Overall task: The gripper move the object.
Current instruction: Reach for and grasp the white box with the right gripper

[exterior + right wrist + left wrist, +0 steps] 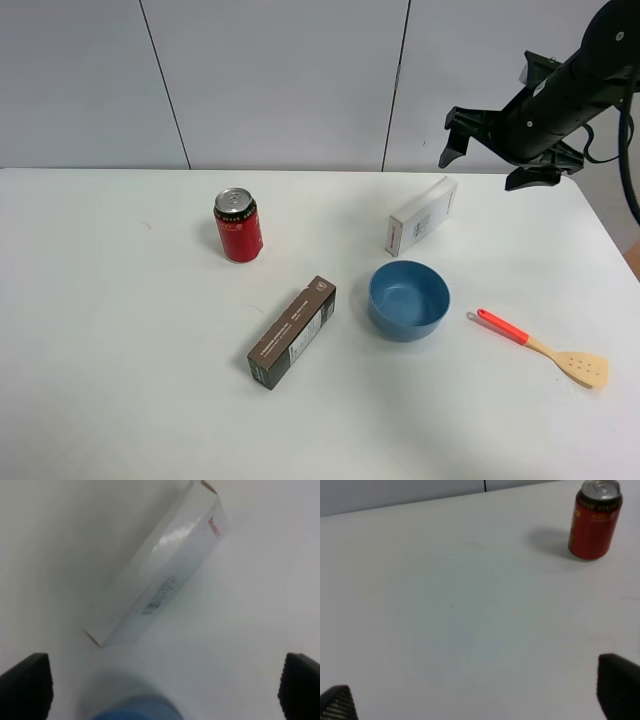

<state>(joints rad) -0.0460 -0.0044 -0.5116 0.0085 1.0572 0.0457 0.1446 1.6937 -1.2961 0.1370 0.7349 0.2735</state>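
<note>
The long white carton (422,215) lies flat on the white table (120,380), behind the blue bowl. In the right wrist view the white carton (160,570) shows small grey print and a red mark at one end. My right gripper (495,155) hangs in the air above and behind the carton, to its right, open and empty. In the right wrist view the right gripper (162,687) has its two black fingertips (25,685) wide apart, clear of the carton. My left gripper (480,700) is open and empty over bare table; it is out of the exterior view.
A dark brown carton (292,332) lies at the table's centre. A red can (238,225) stands to the left and also shows in the left wrist view (595,520). A blue bowl (409,298) sits in front of the white carton. An orange-handled spatula (540,347) lies at the right.
</note>
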